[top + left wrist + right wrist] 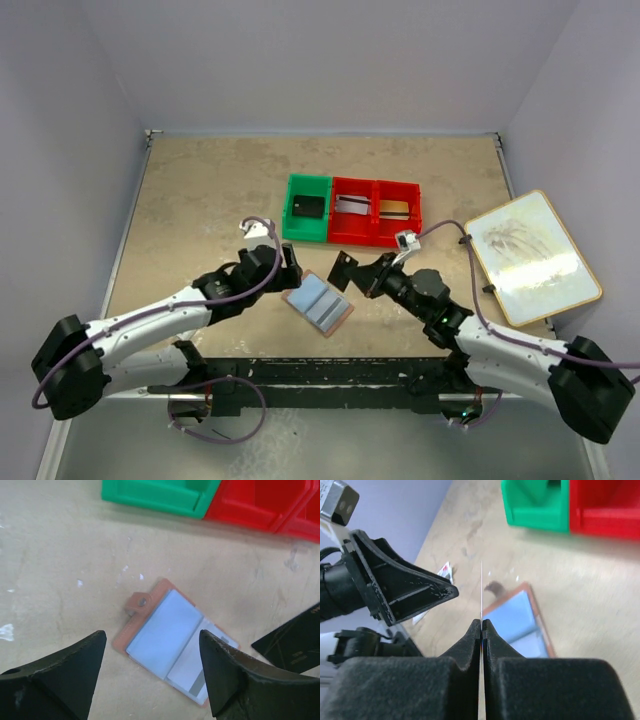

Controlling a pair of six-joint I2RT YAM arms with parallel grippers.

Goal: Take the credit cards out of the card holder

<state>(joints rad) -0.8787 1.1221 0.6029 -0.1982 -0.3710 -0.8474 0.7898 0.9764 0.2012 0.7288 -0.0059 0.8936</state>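
Brightly and evenly lit from overhead, with only soft, short shadows on the worktop (200,200). Shows a pale sheen on the board (533,255) at right. Goes soft on the nearest fingers (410,685) in the right wrist view.

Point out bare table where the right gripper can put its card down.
Widest bare table: left, between the wall and the green bin. A strip runs behind the bins along the far wall. Small gap between the end red bin and the board. Crowded: the centre, where the card holder lies between left gripper and right gripper.
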